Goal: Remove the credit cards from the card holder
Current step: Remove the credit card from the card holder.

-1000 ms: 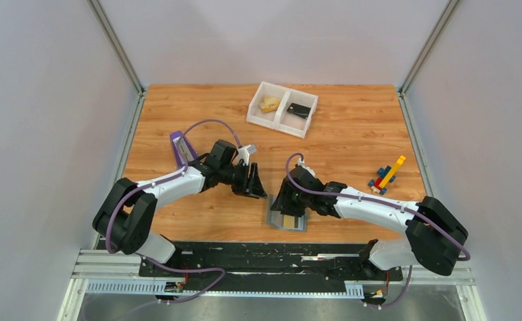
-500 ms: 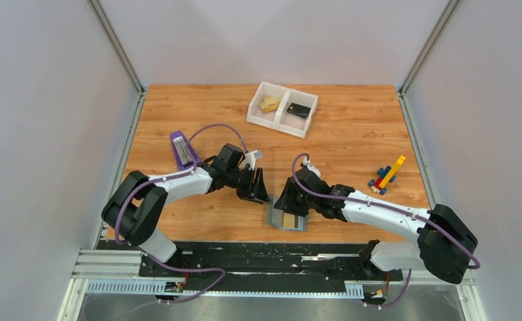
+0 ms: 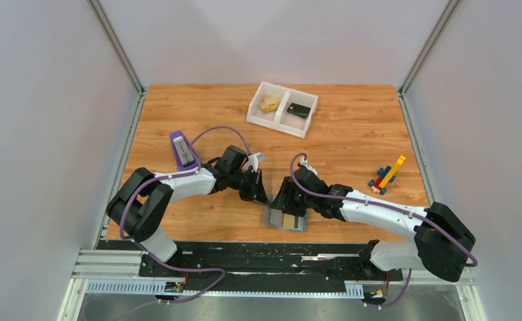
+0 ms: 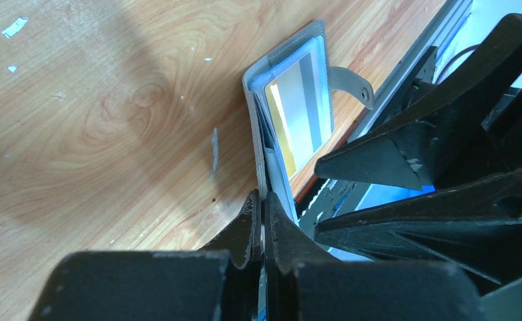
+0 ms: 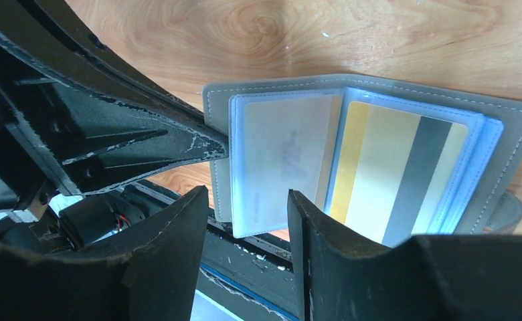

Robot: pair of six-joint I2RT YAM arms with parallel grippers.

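The grey card holder [image 3: 286, 219] lies open near the table's front edge. One of the credit cards [image 5: 399, 174], gold with a grey stripe, sits inside a clear sleeve on its right panel. The left panel's clear sleeve [image 5: 282, 164] looks empty. My left gripper [image 4: 262, 200] is shut on the holder's left edge [image 4: 257, 127], pinching the grey cover. Beside it, my right gripper [image 5: 245, 221] is open, its jaws standing either side of the left sleeve's lower edge without gripping it. From above, the two grippers [image 3: 262, 194] [image 3: 286, 200] meet over the holder's far left corner.
A white two-compartment tray [image 3: 272, 123] at the back holds a yellow item and a black piece. A purple object [image 3: 181, 148] stands at the left, and coloured bricks [image 3: 387, 175] lie at the right. The black base rail [image 3: 272, 251] runs just below the holder.
My left gripper has moved down to the holder and shut on its left edge. The right gripper has opened a little wider.
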